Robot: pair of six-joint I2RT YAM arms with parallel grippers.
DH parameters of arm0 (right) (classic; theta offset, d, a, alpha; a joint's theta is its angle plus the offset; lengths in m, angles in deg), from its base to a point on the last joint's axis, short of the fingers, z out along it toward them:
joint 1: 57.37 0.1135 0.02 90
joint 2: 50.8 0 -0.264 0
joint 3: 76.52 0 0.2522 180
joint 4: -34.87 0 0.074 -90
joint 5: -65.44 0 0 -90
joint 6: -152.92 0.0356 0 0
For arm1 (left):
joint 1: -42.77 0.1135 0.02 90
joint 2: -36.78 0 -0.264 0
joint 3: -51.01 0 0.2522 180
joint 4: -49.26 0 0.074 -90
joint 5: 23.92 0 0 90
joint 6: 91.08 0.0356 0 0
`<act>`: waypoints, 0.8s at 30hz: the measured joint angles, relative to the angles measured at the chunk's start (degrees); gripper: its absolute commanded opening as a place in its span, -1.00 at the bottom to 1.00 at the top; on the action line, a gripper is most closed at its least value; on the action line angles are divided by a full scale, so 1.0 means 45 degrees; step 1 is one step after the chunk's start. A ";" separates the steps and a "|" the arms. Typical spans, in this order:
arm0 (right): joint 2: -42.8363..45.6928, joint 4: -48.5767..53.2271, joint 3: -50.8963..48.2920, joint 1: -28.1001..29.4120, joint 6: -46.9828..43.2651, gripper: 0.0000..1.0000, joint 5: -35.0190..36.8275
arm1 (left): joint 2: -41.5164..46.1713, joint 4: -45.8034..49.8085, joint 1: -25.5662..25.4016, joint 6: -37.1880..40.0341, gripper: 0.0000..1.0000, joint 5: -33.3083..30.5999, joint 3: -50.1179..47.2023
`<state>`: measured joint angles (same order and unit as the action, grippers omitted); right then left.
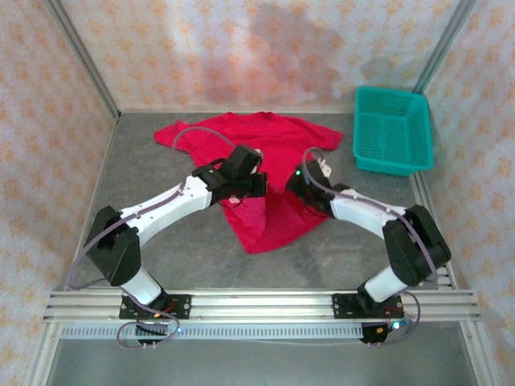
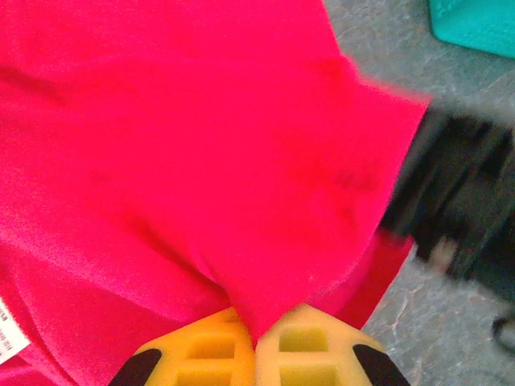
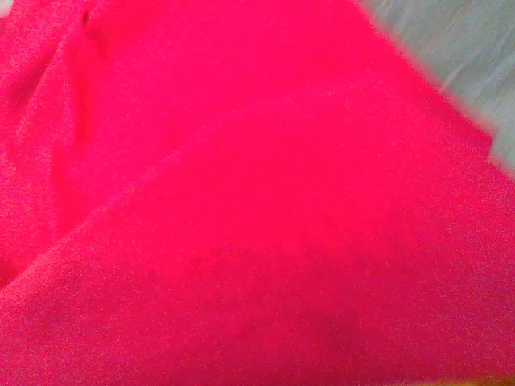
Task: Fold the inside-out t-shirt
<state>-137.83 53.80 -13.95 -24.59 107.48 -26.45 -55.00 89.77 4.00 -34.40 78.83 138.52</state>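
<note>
You're pinching a fold of the crimson t-shirt [image 1: 265, 145] in the left gripper [image 2: 257, 342], with its yellow pads [image 2: 209, 354] pressing together on the cloth. The shirt is lying mid-way across the table [image 1: 161, 257], sleeves spreading toward the far side, the right one close to the teal mesh basket [image 1: 393, 129]. Your right gripper [image 1: 299, 183] is sitting at the shirt's right edge; can't tell how wide it is standing

Top: right gripper [image 1: 296, 183] jaws hidden under its own wrist, state unreadable. Left wrist: tag [image 2: 10, 338] and basket [image 2: 475, 20] cut by frame edges, right arm [image 2: 463, 201] blurred. Right wrist: shirt [image 3: 241, 201] out of focus, table [image 3: 459, 56] smeared.
</note>
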 measured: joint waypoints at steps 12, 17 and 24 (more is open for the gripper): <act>0.0335 -0.1734 -0.2161 0.2550 0.1394 -0.58 -0.0549 | -0.0112 0.0049 0.0180 -0.0311 -1.00 0.0413 0.0588; -0.1336 -0.3594 -0.1933 0.2803 0.1593 -0.46 -0.0602 | -0.0112 0.0282 0.0180 -0.0403 -1.00 0.0413 0.0724; -0.4182 -0.6887 0.0049 0.2637 0.2599 -0.17 0.0311 | 0.0583 0.0510 0.0015 -0.1593 -1.00 0.0267 0.0865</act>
<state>-156.64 22.81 -13.73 -12.72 119.17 -25.05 -52.38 92.06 4.07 -41.57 80.03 142.41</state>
